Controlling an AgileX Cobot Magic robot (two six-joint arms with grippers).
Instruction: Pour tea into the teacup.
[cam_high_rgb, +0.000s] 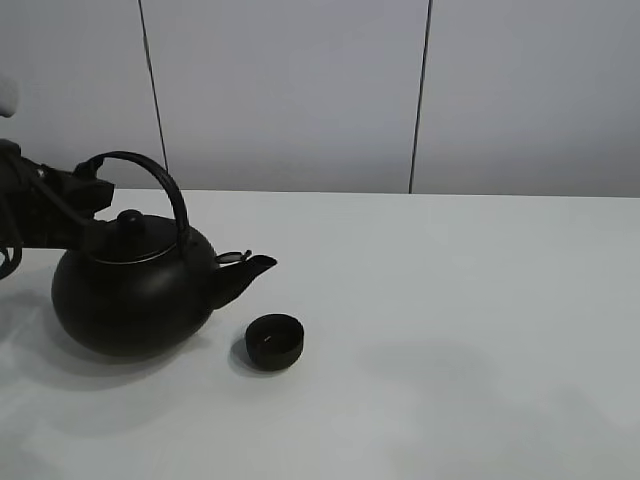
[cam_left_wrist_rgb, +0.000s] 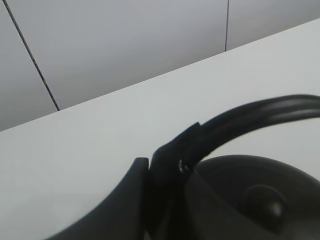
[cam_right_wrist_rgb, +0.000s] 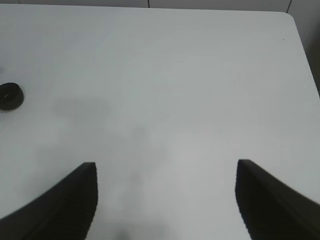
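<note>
Over on the left side of the white worktop sits the big round black kettle, its lid knob on top and its short spout pointing toward the middle of the worktop. The left claw reaches in from the left edge and is pressed together on the kettle's arched handle, pinching it low on the side away from the spout; from the wrist camera the dark fingers wrap tight against the curved bar, with the lid just beyond them. I can't say for sure whether the kettle's base rests fully on the surface or is held a touch off it, though its shadow lies close underneath. The teacup, small, black and handleless, stands upright on the worktop just beside the kettle's belly, in front of and below the tip of the spout, with a narrow gap between cup and kettle. Its inside is too dark to tell what it holds. The right claw hangs above bare worktop with its two fingers spread wide and nothing between them, well apart from the teacup, which shows only at the far edge of its camera's picture. Behind everything is a plain grey panelled wall.
</note>
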